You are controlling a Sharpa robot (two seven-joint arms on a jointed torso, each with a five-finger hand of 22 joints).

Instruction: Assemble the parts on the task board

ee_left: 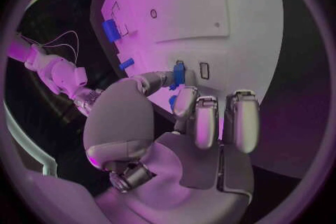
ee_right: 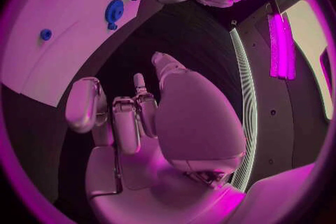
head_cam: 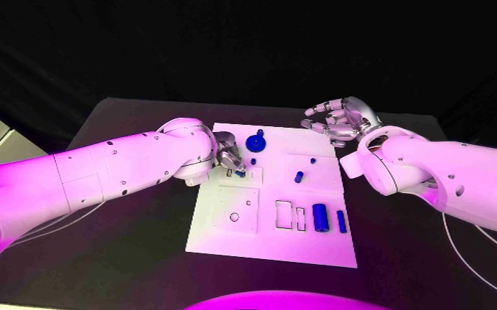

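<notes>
The left robot hand (head_cam: 229, 158) sits over the upper left part of the task board (head_cam: 271, 249), pinching a small blue part (ee_left: 178, 73) between thumb and a finger; its other fingers are curled in behind. In the left wrist view the part stands with its long axis roughly upright to the board, its lower end right at a small rectangular slot (ee_left: 204, 70), which lies just beside the fingertips. I judge the coming move to be a short push down into a recess there, so the left hand is plainly the nearer one.

The right robot hand (head_cam: 337, 120) hovers off the board's upper right corner, over the table (head_cam: 124, 252), holding nothing, fingers loosely curled but apart.

Counted in the head view: one round blue disc (head_cam: 256, 141) near the board's top edge, a few short blue pegs from there to mid-board, two blue bars (head_cam: 321, 217) lying side by side at lower right, long axes running up the frame, and the pinched part.
</notes>
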